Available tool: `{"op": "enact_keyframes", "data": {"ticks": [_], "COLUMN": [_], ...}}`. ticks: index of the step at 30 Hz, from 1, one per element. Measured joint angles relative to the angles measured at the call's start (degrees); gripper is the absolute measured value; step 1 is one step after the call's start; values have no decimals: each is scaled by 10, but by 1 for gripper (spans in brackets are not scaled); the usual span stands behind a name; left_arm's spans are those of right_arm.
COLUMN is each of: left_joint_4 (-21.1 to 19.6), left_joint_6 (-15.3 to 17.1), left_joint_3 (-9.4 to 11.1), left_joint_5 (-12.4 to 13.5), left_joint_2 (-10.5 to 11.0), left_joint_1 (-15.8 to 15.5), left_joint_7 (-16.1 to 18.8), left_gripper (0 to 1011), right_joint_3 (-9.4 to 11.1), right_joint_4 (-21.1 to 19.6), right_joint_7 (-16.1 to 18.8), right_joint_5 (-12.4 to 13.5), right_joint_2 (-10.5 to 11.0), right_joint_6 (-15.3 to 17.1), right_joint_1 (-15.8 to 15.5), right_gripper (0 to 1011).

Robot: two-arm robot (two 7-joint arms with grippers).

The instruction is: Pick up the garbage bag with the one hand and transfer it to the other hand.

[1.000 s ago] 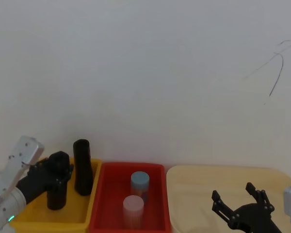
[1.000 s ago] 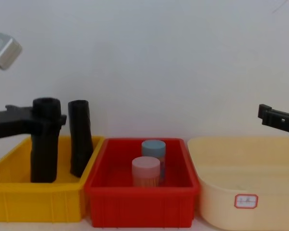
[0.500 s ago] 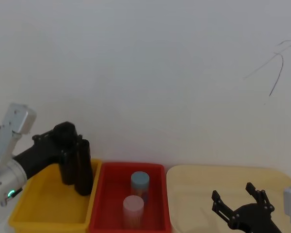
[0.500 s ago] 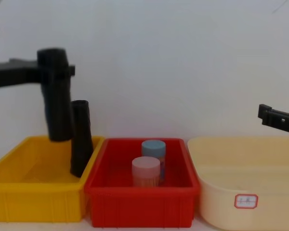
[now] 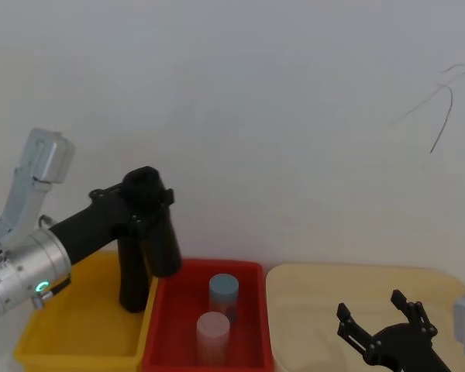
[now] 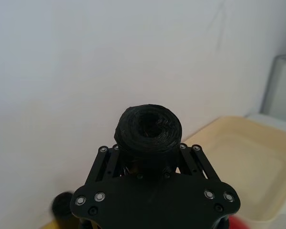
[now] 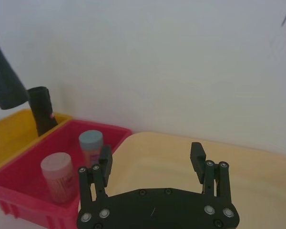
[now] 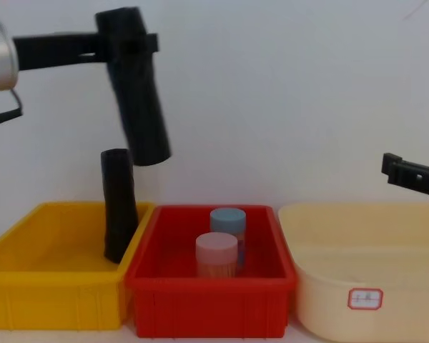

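The garbage bag (image 8: 139, 107), a thick black wrinkled roll, hangs tilted in the air above the seam between the yellow bin (image 8: 50, 293) and the red bin (image 8: 207, 300). My left gripper (image 5: 143, 203) is shut on its upper end, and the left wrist view shows the garbage bag's top (image 6: 148, 129) between the fingers. A slimmer black roll (image 8: 118, 207) leans in the yellow bin's right corner. Low on the right, my right gripper (image 5: 380, 318) is open with nothing in it over the cream tub (image 8: 365, 257); the right wrist view shows the right gripper's (image 7: 152, 160) fingers spread.
In the red bin stand a blue-lidded jar (image 8: 227, 220) and, in front of it, a pink-lidded jar (image 8: 216, 254). The cream tub carries a small label on its front. A white wall closes the scene right behind the three containers.
My left gripper has lifted the garbage bag out of the yellow bin, carried it up and to the right, and tilted it. The right gripper has stayed put.
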Motion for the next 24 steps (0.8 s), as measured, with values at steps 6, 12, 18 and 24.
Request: {"op": "enact_keyframes", "data": {"ticks": [6, 12, 18, 24], "left_joint_4": [-14, -25, -29, -29], "left_joint_6": [10, 15, 17, 17], "left_joint_3": [13, 29, 47, 61], "left_joint_5": [-20, -33, -37, -39], "left_joint_2": [-10, -18, -25, -28], "left_joint_1": [-4, -6, -7, -8], "left_joint_7": [-20, -37, -48, -55], "left_gripper": [446, 447, 447, 446], "right_joint_3": [0, -2, -8, -24], "right_joint_4": [-5, -11, -17, -24], "right_joint_7": [22, 54, 84, 121], "right_joint_5": [11, 27, 41, 54], "right_joint_2": [5, 12, 19, 31], "right_joint_6": [7, 18, 30, 50], "right_joint_1": [5, 15, 26, 51], "right_gripper": [1001, 1001, 1001, 1001]}}
